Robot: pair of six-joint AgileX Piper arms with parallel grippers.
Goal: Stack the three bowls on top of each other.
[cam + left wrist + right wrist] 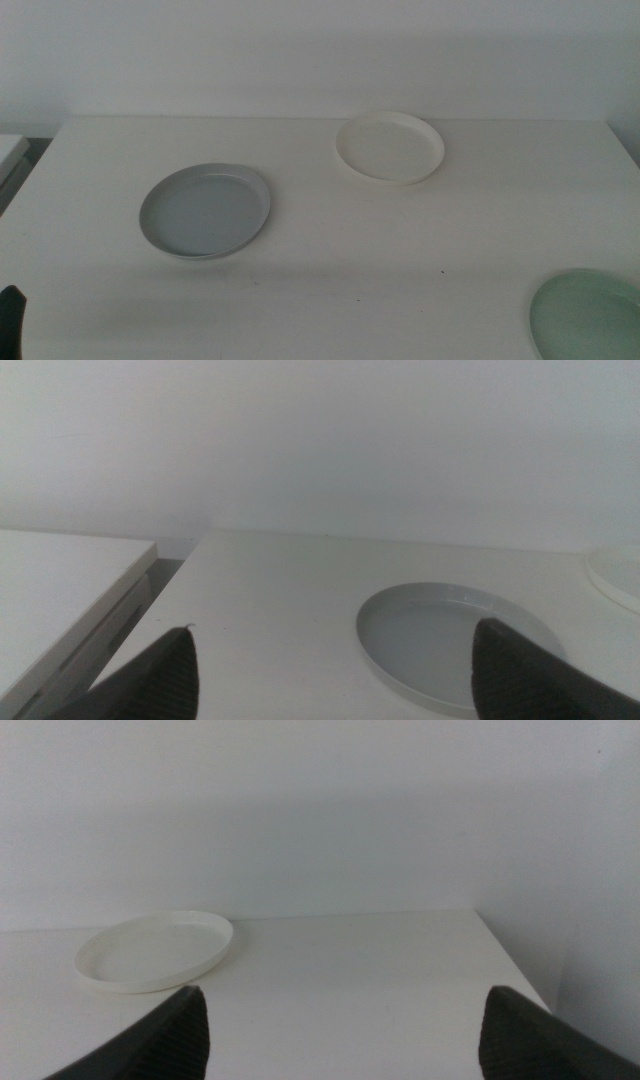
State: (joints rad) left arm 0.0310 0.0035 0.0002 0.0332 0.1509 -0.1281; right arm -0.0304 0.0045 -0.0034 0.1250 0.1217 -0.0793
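- Left gripper point(330, 685): waits off the table's point(330, 290) near-left corner, only a dark sliver of it showing at the bottom edge of the middle view. In its wrist view the two jaws stand wide apart with nothing between them, released, facing the grey bowl.
- Grey bowl point(206, 211): sits on the left half of the table, about midway between the near and far edges, apart from the other two. It looks like a thin, stiff, light dish with a smooth, probably slippery surface. There is no handle, so the low rim is the only place to pinch, one jaw inside and one outside, likely on the side nearest the left gripper.
- White bowl point(390, 147): lies towards the far edge, just right of centre, well apart from the grey one. Same shallow shape, so it should handle the same way; a rim pinch would probably let it tilt, so a firm hold seems wise.
- Mint green bowl point(590, 315): at the near-right corner, partly cut off by the picture's edge. Its rim is equally low.
- Right gripper point(345, 1040): out of the middle view; its wrist view shows the jaws spread, empty, with the white bowl ahead.
- Nothing is stacked yet.
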